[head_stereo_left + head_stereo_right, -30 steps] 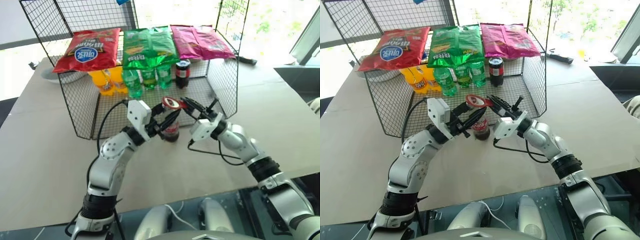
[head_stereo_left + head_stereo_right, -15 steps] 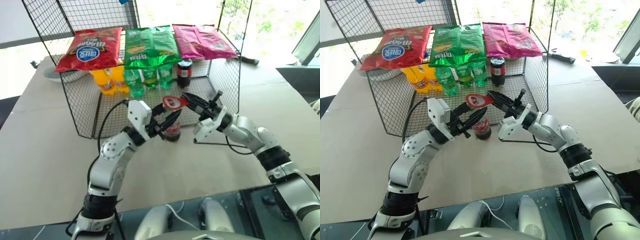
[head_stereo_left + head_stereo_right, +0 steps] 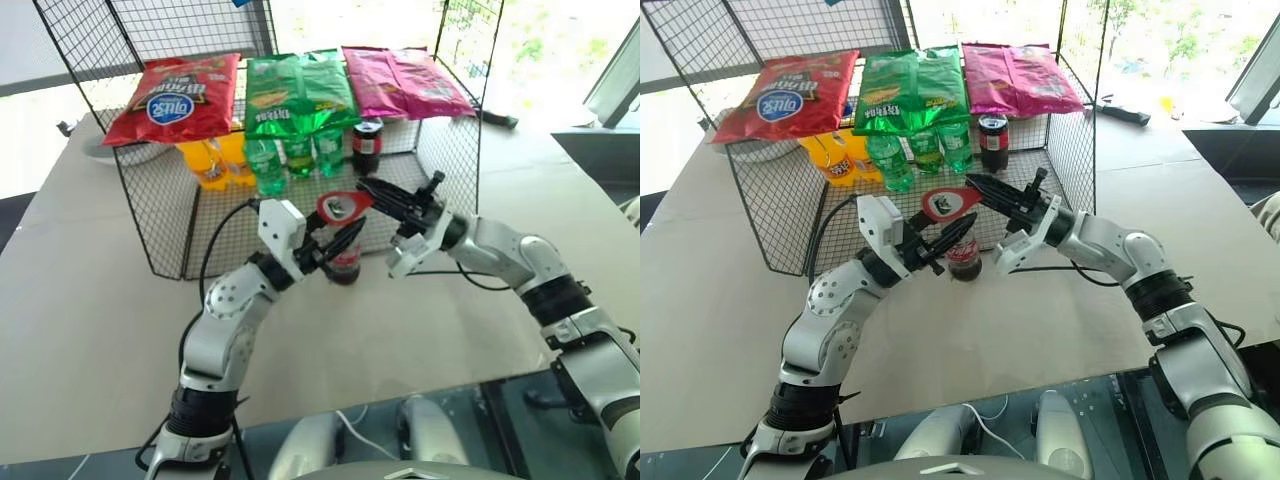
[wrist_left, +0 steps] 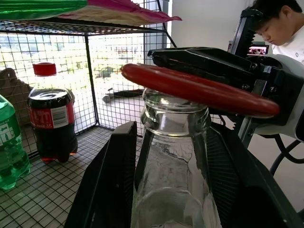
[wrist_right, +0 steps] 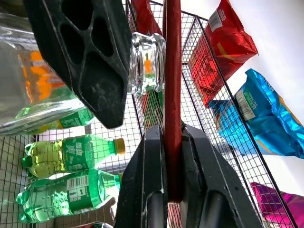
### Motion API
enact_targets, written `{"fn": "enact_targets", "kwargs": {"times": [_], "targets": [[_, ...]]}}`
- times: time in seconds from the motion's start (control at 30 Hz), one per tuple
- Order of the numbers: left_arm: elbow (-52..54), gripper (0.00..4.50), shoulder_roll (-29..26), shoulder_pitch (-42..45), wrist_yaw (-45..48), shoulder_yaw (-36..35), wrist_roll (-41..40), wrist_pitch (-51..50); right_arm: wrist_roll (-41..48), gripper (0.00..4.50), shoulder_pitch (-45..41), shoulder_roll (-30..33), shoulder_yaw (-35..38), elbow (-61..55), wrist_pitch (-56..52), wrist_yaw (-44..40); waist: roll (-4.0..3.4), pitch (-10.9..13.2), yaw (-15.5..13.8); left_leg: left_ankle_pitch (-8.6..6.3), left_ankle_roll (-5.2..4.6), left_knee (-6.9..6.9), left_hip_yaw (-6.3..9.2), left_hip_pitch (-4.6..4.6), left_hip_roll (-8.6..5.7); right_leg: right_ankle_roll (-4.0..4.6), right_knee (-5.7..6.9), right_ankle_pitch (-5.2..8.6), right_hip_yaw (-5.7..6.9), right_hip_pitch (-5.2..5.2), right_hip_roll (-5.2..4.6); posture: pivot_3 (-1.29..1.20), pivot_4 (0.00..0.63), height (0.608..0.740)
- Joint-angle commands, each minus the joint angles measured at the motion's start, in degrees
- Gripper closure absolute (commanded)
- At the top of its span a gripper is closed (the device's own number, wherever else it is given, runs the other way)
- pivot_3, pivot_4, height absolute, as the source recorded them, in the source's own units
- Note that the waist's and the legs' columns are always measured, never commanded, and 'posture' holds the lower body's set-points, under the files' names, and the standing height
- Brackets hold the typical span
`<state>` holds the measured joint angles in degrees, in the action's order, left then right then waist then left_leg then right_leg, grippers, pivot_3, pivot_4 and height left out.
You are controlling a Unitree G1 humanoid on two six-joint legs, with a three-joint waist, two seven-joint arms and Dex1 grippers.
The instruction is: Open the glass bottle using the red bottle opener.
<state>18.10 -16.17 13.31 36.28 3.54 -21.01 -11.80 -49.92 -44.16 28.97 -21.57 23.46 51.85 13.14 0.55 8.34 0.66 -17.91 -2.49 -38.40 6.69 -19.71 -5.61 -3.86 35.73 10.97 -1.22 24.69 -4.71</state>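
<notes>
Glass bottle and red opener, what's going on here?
The left tool is closed around the glass bottle, which stands on the table in front of the wire rack. The right tool is shut on the handle of the red bottle opener and holds its ring head over the bottle's mouth. In the left wrist view the rim looks bare, with no cap visible.

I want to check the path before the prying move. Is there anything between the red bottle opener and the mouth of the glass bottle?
Nothing visible. The right claw holds the red bottle opener right over the mouth of the glass bottle, which the left claw grips at the neck.
</notes>
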Motion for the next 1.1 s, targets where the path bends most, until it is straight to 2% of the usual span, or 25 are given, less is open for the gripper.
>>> {"fn": "enact_targets", "kwargs": {"times": [0.03, 0.2, 0.53, 0.63, 0.7, 0.73, 0.8, 0.83, 0.87, 1.1], "targets": [[-0.7, 2.91, -0.2, -0.5, 0.6, 1.5, 0.3, -0.5, 0.7, 4.50, -0.4, 0.2, 1.1, -1.0, 0.0, 1.7, 0.01, 0.0, 0.0, 0.00, 0.00, 0.01, 0.00, 0.00, 0.00, 0.00, -0.01, 0.00, 0.00, 0.00, 0.00, 0.00, 0.150, 0.740], [-0.6, 2.91, -0.7, -0.6, 0.8, 0.9, -0.1, -0.6, 6.4, 4.50, 1.2, -1.4, 3.3, -1.0, -0.7, 2.4, 0.01, 0.0, 0.0, 0.00, 0.00, 0.00, 0.00, -0.01, 0.00, 0.00, -0.01, 0.00, 0.00, 0.00, 0.00, 0.00, 0.150, 0.740], [0.8, 2.91, -1.1, -1.1, 0.5, 0.2, -0.7, -0.4, 27.1, 4.50, 6.9, -7.2, 6.6, 0.2, -8.2, -9.6, 0.01, 0.0, 0.1, 0.00, 0.00, 0.02, 0.01, -0.02, 0.02, 0.00, -0.03, 0.00, -0.01, 0.01, 0.01, 0.00, 0.150, 0.740], [0.9, 2.91, -1.1, -1.1, 0.6, 0.1, -0.9, -0.6, 30.8, 4.50, 8.1, -8.9, 7.4, -0.1, -10.7, -12.6, 0.00, 0.0, 0.1, 0.00, 0.00, 0.03, 0.01, -0.02, 0.04, 0.00, -0.03, 0.00, 0.00, 0.02, 0.01, 0.00, 0.150, 0.740], [1.3, 1.93, -1.2, -1.2, 0.8, 0.1, -1.2, -0.8, 31.8, 4.50, 8.6, -9.6, 7.5, -0.7, -11.4, -13.9, -0.01, 0.0, 0.1, 0.00, 0.00, 0.03, 0.01, -0.02, 0.04, 0.00, -0.03, 0.00, -0.01, 0.02, 0.01, 0.00, 0.150, 0.740], [1.4, 1.62, -1.2, -1.3, 0.8, 0.1, -1.3, -0.9, 32.0, 4.50, 8.8, -9.7, 7.6, -0.9, -11.6, -14.4, -0.01, 0.1, 0.1, 0.00, 0.00, 0.03, 0.01, -0.03, 0.03, 0.00, -0.03, 0.00, -0.01, 0.04, 0.01, 0.00, 0.150, 0.740], [1.6, 0.54, -1.2, -1.3, 0.7, 0.0, -1.2, -0.8, 32.3, 4.50, 9.1, -10.0, 7.8, -1.2, -11.9, -15.2, 0.00, 0.1, 0.1, 0.00, 0.00, 0.05, 0.01, -0.07, 0.03, 0.00, -0.03, 0.00, 0.00, 0.09, 0.02, 0.00, 0.150, 0.740], [1.6, 0.17, -1.1, -1.3, 0.5, 0.0, -1.1, -0.7, 32.4, 4.50, 9.2, -10.2, 7.9, -1.3, -12.0, -15.6, 0.00, 0.1, 0.1, 0.00, 0.00, 0.05, 0.02, -0.09, 0.03, 0.00, -0.03, 0.00, 0.00, 0.11, 0.02, 0.00, 0.150, 0.740], [1.6, 0.03, -1.0, -1.3, 0.4, -0.2, -1.1, -0.6, 32.4, 4.50, 9.2, -10.3, 8.0, -1.3, -12.1, -15.9, 0.00, 0.1, 0.1, 0.00, 0.00, 0.06, 0.02, -0.10, 0.03, 0.00, -0.03, 0.00, 0.01, 0.13, 0.02, 0.00, 0.150, 0.740], [2.9, 0.03, -1.7, -2.8, 0.9, -0.6, -2.0, -0.9, 34.9, 4.50, 10.4, -11.0, 9.6, -2.2, -14.9, -17.9, 0.00, 0.1, 0.1, 0.00, 0.00, 0.08, 0.01, -0.11, 0.03, 0.00, -0.05, 0.00, 0.00, 0.14, 0.01, 0.00, 0.150, 0.740]]}}
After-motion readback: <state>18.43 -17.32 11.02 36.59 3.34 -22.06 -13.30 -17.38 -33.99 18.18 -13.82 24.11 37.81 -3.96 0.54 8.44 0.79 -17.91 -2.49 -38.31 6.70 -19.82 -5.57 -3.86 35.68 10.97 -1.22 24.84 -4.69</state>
